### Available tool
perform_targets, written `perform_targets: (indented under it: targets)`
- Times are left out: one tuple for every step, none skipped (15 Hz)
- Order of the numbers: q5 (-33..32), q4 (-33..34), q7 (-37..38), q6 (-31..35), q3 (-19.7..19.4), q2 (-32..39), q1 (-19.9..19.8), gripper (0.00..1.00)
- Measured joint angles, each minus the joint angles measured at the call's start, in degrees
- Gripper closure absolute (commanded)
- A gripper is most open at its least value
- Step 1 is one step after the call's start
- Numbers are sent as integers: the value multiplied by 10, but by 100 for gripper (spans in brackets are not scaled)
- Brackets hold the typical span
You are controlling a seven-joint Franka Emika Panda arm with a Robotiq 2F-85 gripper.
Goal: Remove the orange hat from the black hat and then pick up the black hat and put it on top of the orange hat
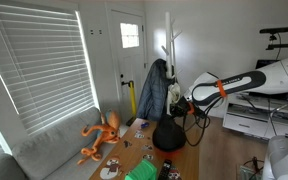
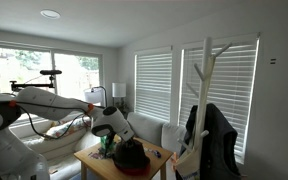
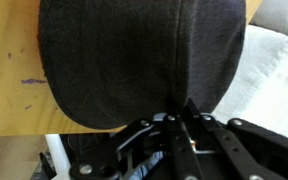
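Note:
The black hat (image 3: 134, 55) fills the top of the wrist view, dark fabric with seams, over the wooden table (image 3: 9, 80). My gripper (image 3: 179, 108) is shut on the top of the hat's crown, with fabric pinched between the fingers. In both exterior views the black hat (image 1: 168, 138) (image 2: 131, 155) rests on the orange hat on the table, under my gripper (image 1: 176, 118) (image 2: 114, 132). The orange hat does not show clearly in the wrist view.
An orange octopus toy (image 1: 102, 135) lies on the grey couch (image 1: 44, 152). A green object (image 1: 142, 172) and small items lie on the table (image 1: 189, 160). A white coat rack with a dark jacket (image 1: 156, 88) (image 2: 209, 135) stands beside the table.

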Motion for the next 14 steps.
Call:
perform_targets:
  targets:
    - [-1,7,-1,-1,0,6,-2,47]
    - [-4,13,-2,-3,1,10,-5,41]
    - [-8,19,-2,-8,4,11,-12,33]
    - [-15,25,-1,-15,9,10,-20,27]
    - [-23,31,-1,-26,14,8,-29,19]
    - [-32,37,0,-43,18,4,-36,12]
    - [-39,44,0,-67,21,-2,-41,4]
    - [-47,51,0,-97,24,-10,-46,2]
    - [-58,58,0,-132,26,-19,-50,0]
    - [-70,65,0,-166,29,-30,-55,0]
    - [-84,72,0,-201,33,-41,-60,0]
    - [-97,79,0,-232,36,-52,-64,0]
    - [-111,85,0,-258,40,-62,-69,0]
    - [-125,90,0,-282,45,-71,-73,0]
